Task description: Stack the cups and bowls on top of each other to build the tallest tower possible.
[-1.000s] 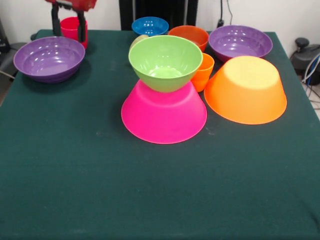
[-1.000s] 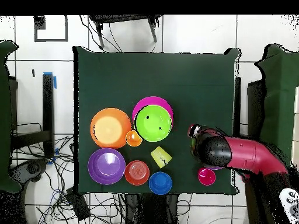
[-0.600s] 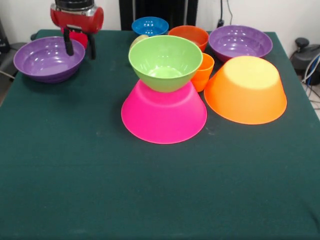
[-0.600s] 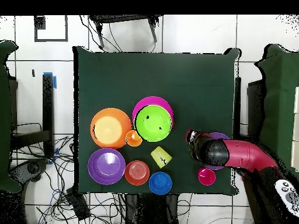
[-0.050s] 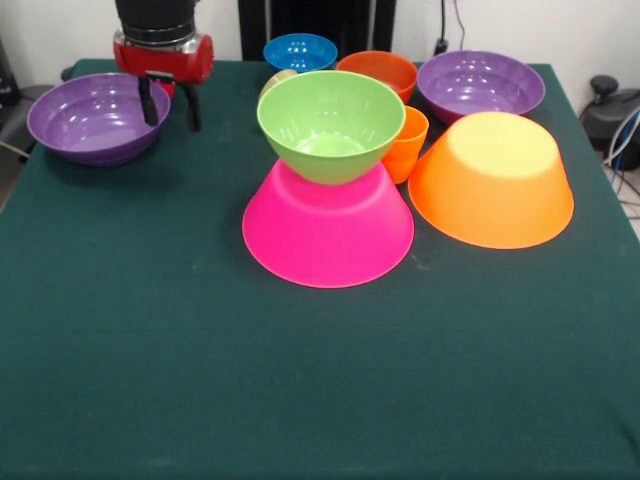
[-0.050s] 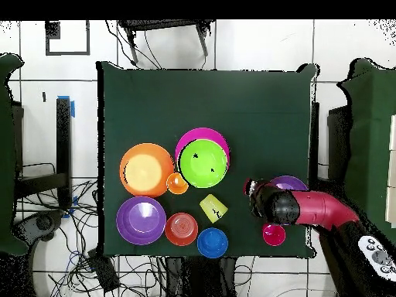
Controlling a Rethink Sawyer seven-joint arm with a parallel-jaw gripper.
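Observation:
A green bowl [image 5: 331, 124] sits upright on an upside-down pink bowl [image 5: 328, 235] at mid-table. My gripper [image 5: 171, 122] hangs open and empty beside the right rim of a purple bowl [image 5: 97, 116], above the cloth. From overhead the gripper [image 6: 251, 189] lies just left of that purple bowl [image 6: 290, 182], which the arm partly covers. The red cup [image 6: 273, 233] stands behind it, hidden in the front view. A big orange bowl [image 5: 492, 178] lies upside down, with an orange cup [image 5: 409, 140] next to it. A pale yellow cup [image 6: 213, 207] lies on its side.
Along the far edge stand a blue bowl [image 5: 300, 50], an orange-red bowl [image 5: 378, 70] and a second purple bowl [image 5: 480, 85]. The dark green cloth [image 5: 300, 380] stretches from the bowls to the near table edge.
My gripper has come down and a little to the right, beside the purple bowl's rim. It stays open. No bowl or cup has moved.

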